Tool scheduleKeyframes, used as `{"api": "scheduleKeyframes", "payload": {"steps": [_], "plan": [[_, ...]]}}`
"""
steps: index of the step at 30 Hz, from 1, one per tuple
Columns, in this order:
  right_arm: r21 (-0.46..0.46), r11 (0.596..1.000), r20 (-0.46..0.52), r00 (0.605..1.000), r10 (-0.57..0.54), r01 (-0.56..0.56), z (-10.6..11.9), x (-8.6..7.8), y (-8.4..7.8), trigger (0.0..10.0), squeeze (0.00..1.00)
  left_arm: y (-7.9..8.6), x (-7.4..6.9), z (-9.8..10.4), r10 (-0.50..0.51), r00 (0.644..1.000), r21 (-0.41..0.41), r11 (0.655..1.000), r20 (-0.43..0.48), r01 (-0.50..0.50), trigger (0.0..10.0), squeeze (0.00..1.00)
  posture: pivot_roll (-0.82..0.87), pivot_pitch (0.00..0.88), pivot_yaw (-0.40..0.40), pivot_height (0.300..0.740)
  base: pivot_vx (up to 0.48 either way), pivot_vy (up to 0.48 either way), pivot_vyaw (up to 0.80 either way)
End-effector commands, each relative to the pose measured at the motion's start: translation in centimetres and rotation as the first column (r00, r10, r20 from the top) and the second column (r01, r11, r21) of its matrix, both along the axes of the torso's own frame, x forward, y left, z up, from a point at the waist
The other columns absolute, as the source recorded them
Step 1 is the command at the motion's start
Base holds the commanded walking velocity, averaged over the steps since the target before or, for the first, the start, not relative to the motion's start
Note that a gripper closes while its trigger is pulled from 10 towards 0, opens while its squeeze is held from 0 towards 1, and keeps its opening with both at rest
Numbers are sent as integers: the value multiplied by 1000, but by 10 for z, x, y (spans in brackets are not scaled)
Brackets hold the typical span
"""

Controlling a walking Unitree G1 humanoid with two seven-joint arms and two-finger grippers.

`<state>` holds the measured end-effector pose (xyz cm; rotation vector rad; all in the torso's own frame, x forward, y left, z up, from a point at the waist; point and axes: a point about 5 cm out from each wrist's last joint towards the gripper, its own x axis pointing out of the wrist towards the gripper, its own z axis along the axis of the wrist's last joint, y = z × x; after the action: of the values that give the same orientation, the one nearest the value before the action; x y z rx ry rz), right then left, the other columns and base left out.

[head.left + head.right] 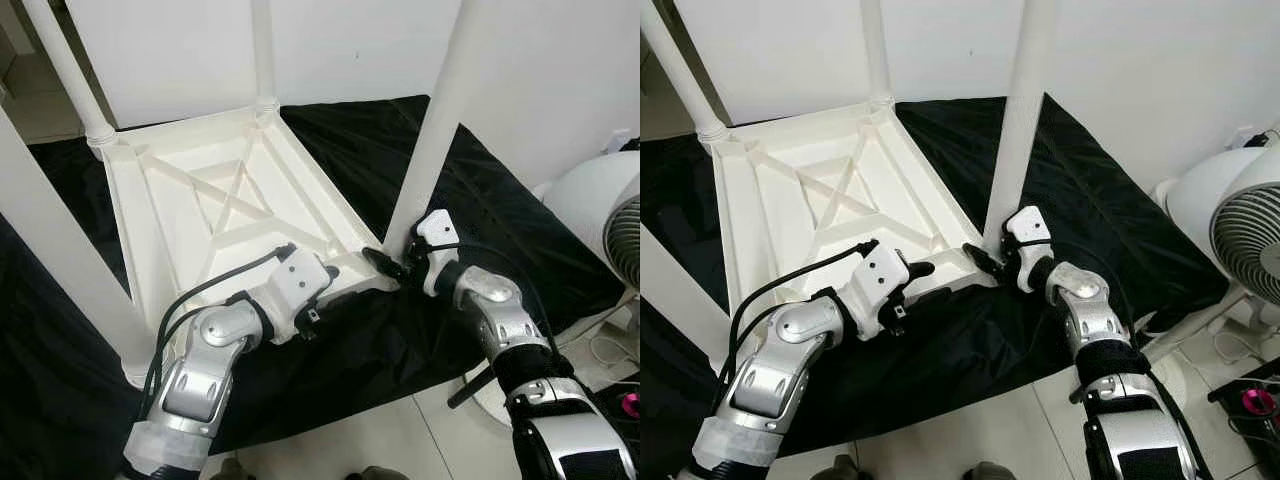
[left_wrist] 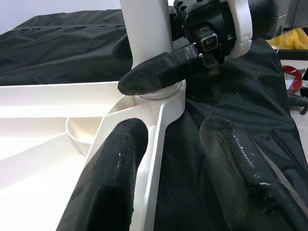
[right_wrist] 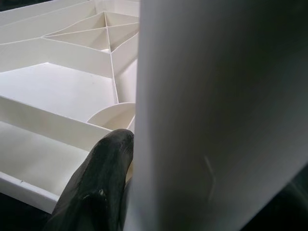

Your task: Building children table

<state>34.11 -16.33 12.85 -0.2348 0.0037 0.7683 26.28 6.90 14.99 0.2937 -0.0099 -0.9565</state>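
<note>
**Upturned table, both grippers at the near right corner**

While the white plastic children's tabletop (image 1: 215, 200) lies upside down on a black cloth sheet (image 1: 480, 200) spread over a table, its ribbed underside faces up, with a cross of stiffening ribs in the middle. Four white round plastic legs stand up from its corners: the near right leg (image 1: 435, 120), the far right leg (image 1: 263, 50), the far left leg (image 1: 65, 70) and the near left leg (image 1: 60, 260).

The right gripper (image 1: 392, 266) is at the foot of the near right leg, where the leg meets the corner socket. Its two black fingers are clenched around the leg's base, one finger (image 2: 159, 72) lying across the front of the leg in the left wrist view and another (image 3: 96, 187) pressed against the leg's side in the right wrist view.

The left gripper (image 1: 325, 285) sits at the tabletop's near edge, just beside that same corner. Its fingers (image 2: 110, 178) are spread apart and straddle the rim, one over the inside of the tabletop and the other over the black cloth outside; whether either touches the rim cannot be told.

A white electric floor fan (image 1: 600, 220) stands on the tiled floor (image 1: 400, 440) to the right, near the cloth's edge. A white wall (image 1: 540, 70) rises behind the table.
</note>
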Motion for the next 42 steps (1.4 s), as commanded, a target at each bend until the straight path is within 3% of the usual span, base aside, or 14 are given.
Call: {"api": "scheduleKeyframes", "payload": {"steps": [1, 5, 6, 8, 9, 19, 21, 24, 26, 28, 31, 34, 41, 42], "plan": [[-15, 999, -53, 998, 28, -28, -10, -2, 3, 0, 0, 3, 5, 1, 119, 993, -13, 993, 23, -119, 10000, 0, -20, 0, -14, 740, 0, 0, 0], [31, 999, -63, 997, 34, -32, -15, -7, 4, 0, 0, 3, 5, 1, 127, 992, -19, 992, 24, -126, 10000, 0, -18, 0, -20, 740, 0, 0, 0], [54, 998, -54, 998, 19, -16, -17, -9, 8, 4824, 0, 3, 5, 1, 129, 991, -21, 992, 23, -128, 10000, 0, -19, 0, -20, 740, 0, 0, 0], [63, 998, -50, 999, 6, -3, -17, -10, 9, 4824, 0, 4, 6, 1, 129, 991, -20, 991, 23, -129, 10000, 0, -19, 0, -20, 740, 0, 0, 0], [83, 997, -49, 999, -5, 9, -17, -11, 11, 10000, 0, 4, 5, 1, 130, 991, -19, 991, 22, -130, 10000, 0, -20, 0, -24, 740, 0, 0, 0], [256, 899, 5, 930, -368, 355, -6, -17, 22, 10000, 0, 4, 4, 0, 135, 991, -21, 991, 16, -134, 10000, 0, -23, 0, -21, 740, 0, 0, 0], [256, 899, 5, 930, -368, 355, -6, -17, 22, 10000, 0, 4, 4, 0, 135, 991, -21, 991, 16, -134, 10000, 0, -23, 0, -21, 740, 0, 0, 0], [232, 799, -37, 826, -562, 554, -11, -23, 27, 10000, 0, 5, 4, 1, 135, 991, -21, 991, 16, -134, 10000, 0, -28, 0, -17, 740, 0, 0, 0], [232, 799, -37, 826, -562, 554, -11, -23, 27, 10000, 0, 5, 4, 1, 135, 991, -21, 991, 16, -134, 10000, 0, -28, 0, -17, 740, 0, 0, 0], [219, 687, -92, 716, -692, 692, -17, -30, 43, 10000, 0, 3, 6, 1, 130, 991, -21, 991, 17, -130, 10000, 0, -30, 0, -12, 740, 0, 0, 0], [253, 765, -112, 803, -585, 593, -14, -32, 71, 10000, 0, 1, 8, 3, 129, 991, -28, 991, 23, -129, 10000, 0, -34, 0, -8, 740, 0, 0, 0], [261, 791, -102, 831, -547, 553, -12, -33, 79, 10000, 0, 0, 9, 4, 129, 991, -32, 991, 26, -128, 10000, 0, -38, 0, -6, 740, 0, 0, 0], [278, 787, -103, 832, -545, 551, -7, -37, 81, 10000, 0, -3, 10, 6, 130, 991, -42, 991, 29, -129, 10000, 0, -40, 0, -9, 740, 0, 0, 0], [290, 780, -104, 828, -550, 555, -5, -38, 78, 10000, 1000, -3, 11, 6, 133, 991, -43, 990, 29, -132, 10000, 0, -40, 0, -9, 740, 0, 0, 0]]}}
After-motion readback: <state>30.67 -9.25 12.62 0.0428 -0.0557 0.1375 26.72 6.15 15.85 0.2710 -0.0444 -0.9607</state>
